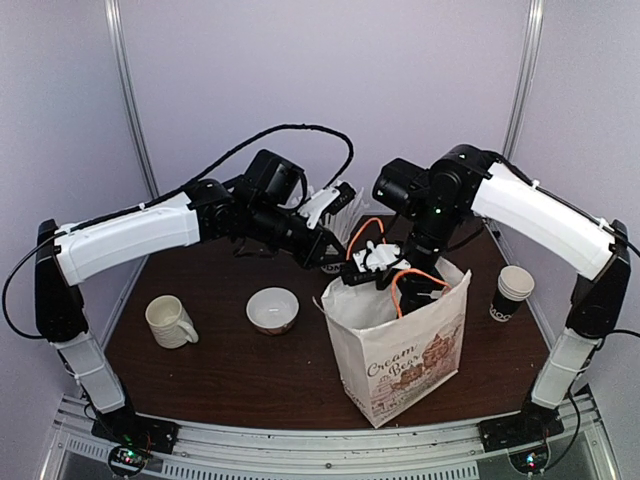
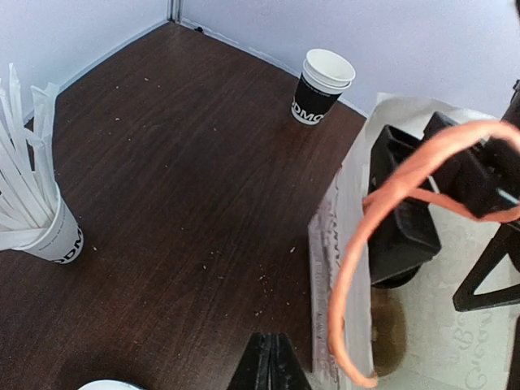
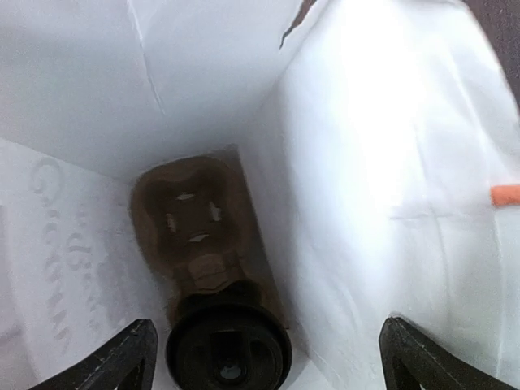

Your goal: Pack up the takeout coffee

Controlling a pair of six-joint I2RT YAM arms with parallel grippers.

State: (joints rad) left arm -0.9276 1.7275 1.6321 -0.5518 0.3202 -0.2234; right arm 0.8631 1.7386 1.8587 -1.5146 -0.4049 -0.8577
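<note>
The takeout coffee (image 3: pixel 229 351), a cup under a round black lid, stands in a brown cup carrier (image 3: pixel 191 223) at the bottom of the white paper bag (image 1: pixel 400 350). My right gripper (image 3: pixel 272 361) reaches down into the bag and hangs open above the lid, one finger on either side, touching nothing. My left gripper (image 2: pixel 272 361) is shut with nothing between its fingers. It hovers over the dark table just left of the bag's rim and its orange handle (image 2: pixel 366 244).
A black lidless paper cup (image 2: pixel 323 85) stands at the back right of the table (image 2: pixel 179 162). A white cup of stirrer sticks (image 2: pixel 49 236) stands behind the left gripper. A cream mug (image 1: pixel 170 322) and a small bowl (image 1: pixel 272 308) sit left of the bag.
</note>
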